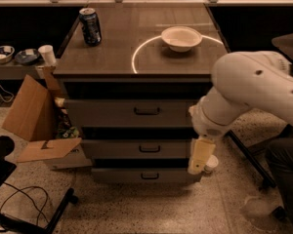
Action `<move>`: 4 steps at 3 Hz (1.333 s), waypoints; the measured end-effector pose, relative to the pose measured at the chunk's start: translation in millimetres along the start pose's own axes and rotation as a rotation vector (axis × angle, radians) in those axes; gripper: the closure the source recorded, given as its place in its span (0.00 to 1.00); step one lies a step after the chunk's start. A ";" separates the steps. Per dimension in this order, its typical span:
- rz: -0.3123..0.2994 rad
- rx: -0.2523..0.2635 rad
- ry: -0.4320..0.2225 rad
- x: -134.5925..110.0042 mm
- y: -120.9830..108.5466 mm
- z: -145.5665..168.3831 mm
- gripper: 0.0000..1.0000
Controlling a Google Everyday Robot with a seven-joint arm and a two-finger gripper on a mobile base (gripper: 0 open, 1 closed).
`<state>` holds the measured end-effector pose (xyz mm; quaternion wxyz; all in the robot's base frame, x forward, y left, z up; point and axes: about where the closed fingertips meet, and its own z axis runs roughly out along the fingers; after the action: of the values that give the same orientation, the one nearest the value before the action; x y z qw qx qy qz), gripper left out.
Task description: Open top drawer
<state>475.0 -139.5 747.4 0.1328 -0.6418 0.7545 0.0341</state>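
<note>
The top drawer point(129, 113) is the tallest of three grey drawer fronts in the cabinet, with a black loop handle point(147, 111) at its middle. Its front stands about in line with the two shorter drawers below, and a dark interior shows above it. My gripper point(201, 156) is a cream-coloured piece hanging down from the white arm point(249, 89). It hangs in front of the right end of the middle drawer point(136, 149), below and to the right of the top drawer's handle, and touches no handle.
On the cabinet top point(112, 52) stand a blue can point(90, 26) at the back left and a white bowl point(181, 37) at the back right. An open cardboard box point(34, 111) is at the left. Cables point(19, 199) lie on the floor. Black legs point(249, 155) stand at the right.
</note>
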 end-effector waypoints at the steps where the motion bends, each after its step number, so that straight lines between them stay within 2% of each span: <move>1: -0.073 0.005 0.037 -15.0 -33.8 31.3 0.00; 3: -0.187 -0.028 0.188 -18.3 -101.0 75.2 0.00; 4: -0.206 -0.047 0.238 -17.6 -123.4 93.5 0.00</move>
<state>612.8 -123.4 676.4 0.0304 -0.7182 0.6941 -0.0385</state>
